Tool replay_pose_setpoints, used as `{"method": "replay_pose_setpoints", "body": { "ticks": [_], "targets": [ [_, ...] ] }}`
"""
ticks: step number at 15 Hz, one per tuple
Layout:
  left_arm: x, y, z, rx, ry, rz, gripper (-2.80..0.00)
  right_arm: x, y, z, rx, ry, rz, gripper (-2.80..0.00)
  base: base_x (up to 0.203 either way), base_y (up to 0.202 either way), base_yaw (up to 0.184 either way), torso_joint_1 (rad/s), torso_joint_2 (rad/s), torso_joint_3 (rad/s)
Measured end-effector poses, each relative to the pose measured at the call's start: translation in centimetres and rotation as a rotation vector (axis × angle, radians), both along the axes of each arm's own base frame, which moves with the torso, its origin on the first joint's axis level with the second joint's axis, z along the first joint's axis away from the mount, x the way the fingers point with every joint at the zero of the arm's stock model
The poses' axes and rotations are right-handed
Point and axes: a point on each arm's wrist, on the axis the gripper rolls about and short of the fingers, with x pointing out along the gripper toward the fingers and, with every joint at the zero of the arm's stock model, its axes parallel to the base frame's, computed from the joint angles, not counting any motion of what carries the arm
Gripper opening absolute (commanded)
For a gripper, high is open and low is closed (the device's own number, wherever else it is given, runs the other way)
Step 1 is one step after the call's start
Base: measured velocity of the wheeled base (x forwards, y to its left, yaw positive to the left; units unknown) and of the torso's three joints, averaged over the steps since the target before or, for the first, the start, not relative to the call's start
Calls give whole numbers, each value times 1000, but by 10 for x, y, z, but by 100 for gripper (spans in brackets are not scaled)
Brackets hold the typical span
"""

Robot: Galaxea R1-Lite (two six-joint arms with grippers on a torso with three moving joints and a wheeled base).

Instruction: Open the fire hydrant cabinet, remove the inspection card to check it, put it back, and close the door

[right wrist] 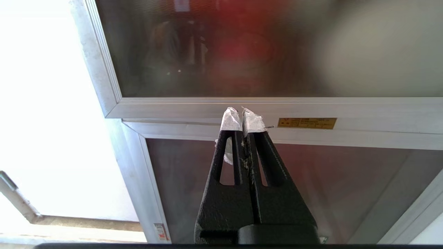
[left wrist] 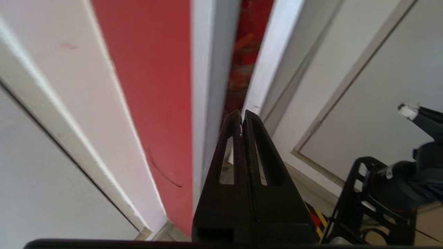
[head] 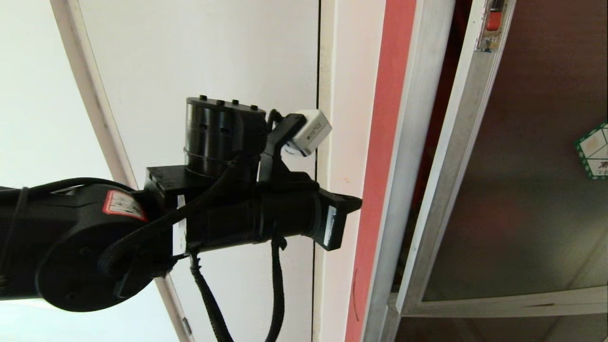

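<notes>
1. While the white wall [head: 199, 71] with its pale trim fills the robot's left, the fire hydrant cabinet [head: 413, 156] stands beside it, its red edge strip [head: 380, 190] running alongside the silver frame.
2. The door [head: 522, 190] stands ajar, red showing in the gap.
3. The left pincer [left wrist: 241, 114], fingers pressed together and empty, points at that gap.
4. The right pincer [right wrist: 241, 114], closed too and empty, faces the lower glass panels.
5. A green-bordered sticker [head: 593, 151] marks the door.
</notes>
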Motion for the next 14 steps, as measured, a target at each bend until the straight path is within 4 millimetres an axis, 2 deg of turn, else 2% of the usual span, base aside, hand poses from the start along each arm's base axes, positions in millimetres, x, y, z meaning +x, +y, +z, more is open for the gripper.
{"method": "replay_pose_setpoints", "body": {
  "ticks": [3, 8, 14],
  "targets": [
    [-6, -21, -8, 16, -1, -18, -280, 0, 0, 0, 0, 0, 0, -280, 0, 0, 0, 0, 0, 0],
    [5, -58, -9, -25, -51, 1, -280, 0, 0, 0, 0, 0, 0, -280, 0, 0, 0, 0, 0, 0],
    [20, -82, -16, -19, -76, 28, -280, 0, 0, 0, 0, 0, 0, -280, 0, 0, 0, 0, 0, 0]
  ]
}}
